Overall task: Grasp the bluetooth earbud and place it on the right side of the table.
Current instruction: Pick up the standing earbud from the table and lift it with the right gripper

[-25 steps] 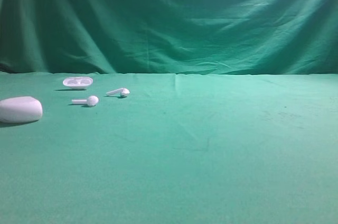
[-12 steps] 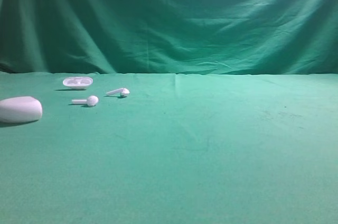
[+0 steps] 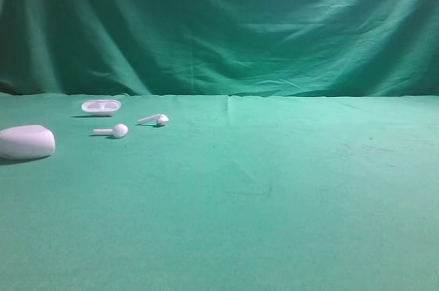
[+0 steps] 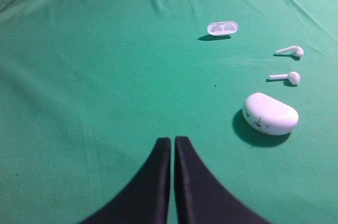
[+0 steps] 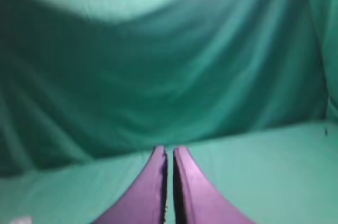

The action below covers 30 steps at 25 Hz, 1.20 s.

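We see our left gripper (image 4: 172, 142) with its jaws pressed together, holding nothing and hanging above bare green cloth. Our right gripper (image 5: 169, 152) is likewise closed and empty, facing the draped backdrop (image 5: 158, 65). On the left part of the bench (image 3: 274, 188) lie two bluetooth earbuds: one (image 3: 113, 130) nearer us, the other earbud (image 3: 154, 119) just behind it to the right, apart from each other. The oval tray (image 3: 101, 106) sits behind them, and the rounded white shell (image 3: 26, 141) lies at the left edge. The shell shows faint marks in the left wrist view, too small to read.
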{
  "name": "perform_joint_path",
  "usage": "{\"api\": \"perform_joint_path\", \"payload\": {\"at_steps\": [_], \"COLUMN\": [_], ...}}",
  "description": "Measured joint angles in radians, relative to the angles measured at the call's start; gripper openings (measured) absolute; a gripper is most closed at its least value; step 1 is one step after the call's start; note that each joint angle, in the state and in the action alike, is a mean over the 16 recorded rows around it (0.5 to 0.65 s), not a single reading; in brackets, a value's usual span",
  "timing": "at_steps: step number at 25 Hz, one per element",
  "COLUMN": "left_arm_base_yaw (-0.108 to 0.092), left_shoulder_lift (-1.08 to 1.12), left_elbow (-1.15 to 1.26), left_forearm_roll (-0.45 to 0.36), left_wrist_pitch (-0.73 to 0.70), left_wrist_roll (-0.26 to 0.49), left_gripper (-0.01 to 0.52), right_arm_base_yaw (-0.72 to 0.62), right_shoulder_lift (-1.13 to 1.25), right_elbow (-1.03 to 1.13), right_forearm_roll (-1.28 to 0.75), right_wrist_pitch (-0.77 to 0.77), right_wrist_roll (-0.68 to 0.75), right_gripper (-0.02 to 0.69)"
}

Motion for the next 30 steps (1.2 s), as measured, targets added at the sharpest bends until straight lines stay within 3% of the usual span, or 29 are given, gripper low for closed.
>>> {"api": "perform_joint_path", "payload": {"at_steps": [6, 16, 23, 30], "left_arm_base_yaw": [0.0, 0.0, 0.0, 0.0], "left_shoulder_lift": [0.0, 0.0, 0.0, 0.0], "left_elbow": [0.0, 0.0, 0.0, 0.0], "left_forearm_roll": [0.0, 0.0, 0.0, 0.0], "left_wrist_pitch": [0.0, 0.0, 0.0, 0.0], "left_wrist_roll": [0.0, 0.0, 0.0, 0.0], "left_gripper": [0.0, 0.0, 0.0, 0.0], "right_arm_base_yaw": [0.0, 0.0, 0.02, 0.131], "right_shoulder_lift": [0.092, 0.496, 0.844, 1.176], "right_elbow": [-0.134, -0.419, -0.56, -0.758], "right_forearm_roll": [0.048, 0.069, 0.139, 0.21], "right_wrist_pitch": [-0.001, 0.38, 0.528, 0.599], "right_wrist_roll": [-0.012, -0.058, -0.26, -0.496], "right_gripper": [0.0, 0.0, 0.0, 0.0]}}
